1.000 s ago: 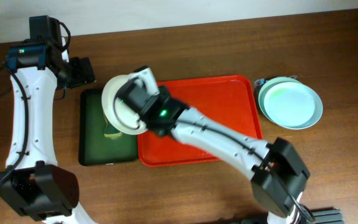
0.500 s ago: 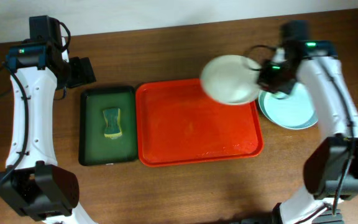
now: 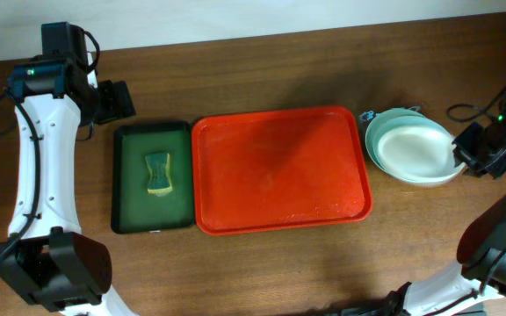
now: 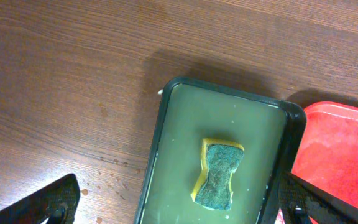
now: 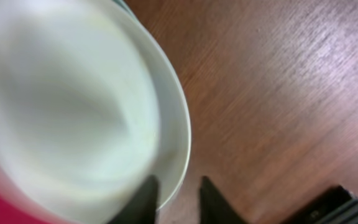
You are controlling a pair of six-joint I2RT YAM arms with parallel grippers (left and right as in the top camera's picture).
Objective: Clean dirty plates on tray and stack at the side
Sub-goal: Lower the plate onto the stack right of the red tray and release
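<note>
The red tray (image 3: 279,167) lies mid-table with no plates on it; its corner shows in the left wrist view (image 4: 344,149). The white plates are stacked to its right, the top plate (image 3: 415,149) sitting a little off-centre on the pale teal-tinted ones (image 3: 383,123) beneath. My right gripper (image 3: 460,158) is at the stack's right edge. In the right wrist view its jaws (image 5: 174,199) straddle the rim of the blurred top plate (image 5: 73,112), nearly closed on it. My left gripper (image 3: 112,99) is wide open and empty above the green tray's far end (image 4: 185,211).
A dark green tray (image 3: 134,149) lies left of the red tray, with a yellow-green sponge (image 3: 158,173) in it; the sponge also shows in the left wrist view (image 4: 219,174), lying on the tray's floor. A cable (image 3: 473,110) runs by the right arm.
My right arm has carried the white plate from over the green tray, across the red tray, and down onto the stack at the right. The left arm has not moved.
</note>
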